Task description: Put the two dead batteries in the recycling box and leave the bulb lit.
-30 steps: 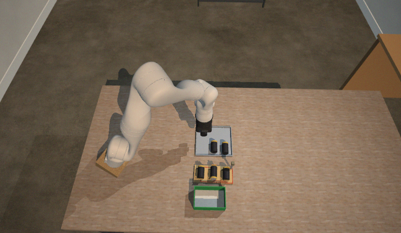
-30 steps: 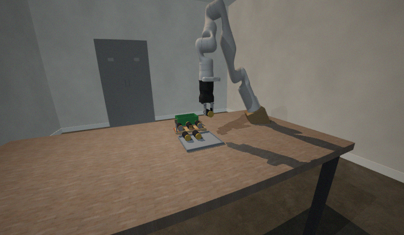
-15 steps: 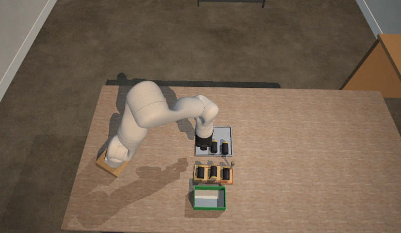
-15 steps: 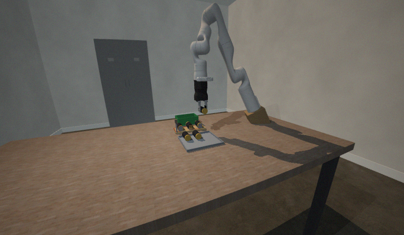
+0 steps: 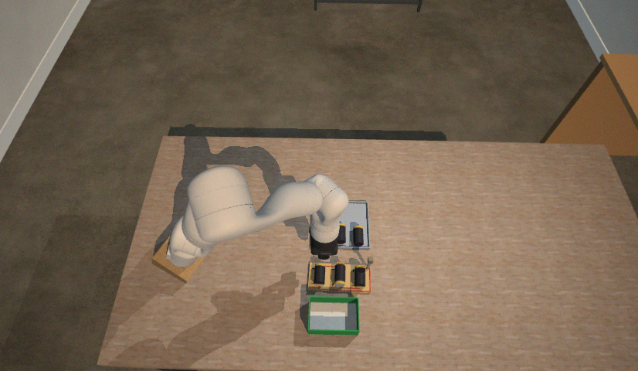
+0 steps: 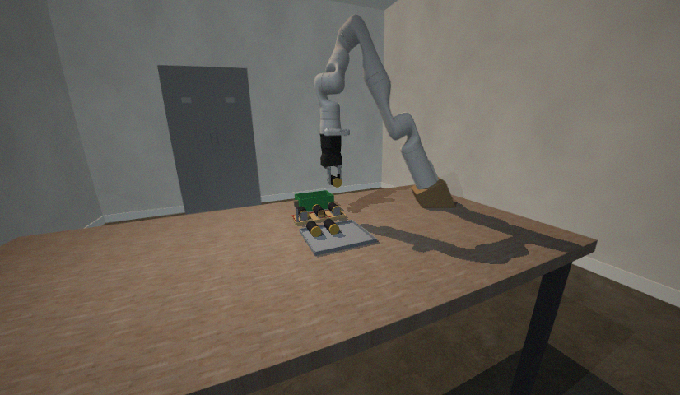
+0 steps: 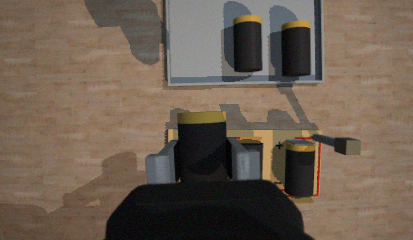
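Gripping a black, yellow-ended battery [image 6: 337, 181] [image 7: 202, 145], hovering above the holder [image 5: 327, 276] [image 6: 333, 219] [image 7: 268, 134], toward the table's [image 5: 473, 207] [image 6: 185, 294] [image 7: 68, 100] box-side edge.

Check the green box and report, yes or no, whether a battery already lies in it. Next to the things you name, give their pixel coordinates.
No; from above, the green box [image 5: 333, 331] [image 6: 314, 202] shows only its bare floor and a pale patch, with no battery inside.

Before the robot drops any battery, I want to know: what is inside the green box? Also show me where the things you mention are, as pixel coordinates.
No battery shows inside the green box [image 5: 334, 331] [image 6: 314, 202], only a pale strip; its near wall hides some floor.

Tray [image 5: 354, 247] [image 6: 345, 243] [image 7: 195, 55] and box [image 5: 333, 331] [image 6: 314, 202] flanking holder [image 5: 328, 290] [image 6: 343, 217] [image 7: 269, 165].
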Available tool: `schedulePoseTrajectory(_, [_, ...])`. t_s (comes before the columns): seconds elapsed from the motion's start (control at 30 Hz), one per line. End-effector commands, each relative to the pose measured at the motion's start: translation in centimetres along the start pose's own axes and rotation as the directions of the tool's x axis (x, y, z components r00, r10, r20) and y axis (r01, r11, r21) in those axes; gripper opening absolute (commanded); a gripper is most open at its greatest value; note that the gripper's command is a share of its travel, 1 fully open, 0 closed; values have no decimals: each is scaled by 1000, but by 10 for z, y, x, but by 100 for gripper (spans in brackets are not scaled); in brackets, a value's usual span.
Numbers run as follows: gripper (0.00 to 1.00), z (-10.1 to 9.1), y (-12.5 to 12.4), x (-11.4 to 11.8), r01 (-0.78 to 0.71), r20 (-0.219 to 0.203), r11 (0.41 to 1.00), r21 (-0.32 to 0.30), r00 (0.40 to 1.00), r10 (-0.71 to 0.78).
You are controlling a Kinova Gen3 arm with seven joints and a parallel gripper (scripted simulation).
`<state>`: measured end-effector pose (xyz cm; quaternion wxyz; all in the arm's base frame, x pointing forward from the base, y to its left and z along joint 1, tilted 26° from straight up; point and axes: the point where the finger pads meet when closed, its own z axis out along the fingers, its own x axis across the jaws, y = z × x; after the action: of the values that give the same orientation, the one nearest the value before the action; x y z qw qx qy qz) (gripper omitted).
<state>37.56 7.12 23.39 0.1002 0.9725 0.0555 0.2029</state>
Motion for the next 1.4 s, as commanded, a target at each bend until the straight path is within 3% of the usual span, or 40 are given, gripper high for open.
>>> schedulePoseTrajectory(0.0, [57,-2,12,1,-16,-1,1000,16,1000,16])
schedulePoseTrajectory(0.9, [57,0,118,1,-16,-1,1000,16,1000,16])
schedulePoseTrajectory(1.37, [57,0,153,1,-16,-1,1000,16,1000,16])
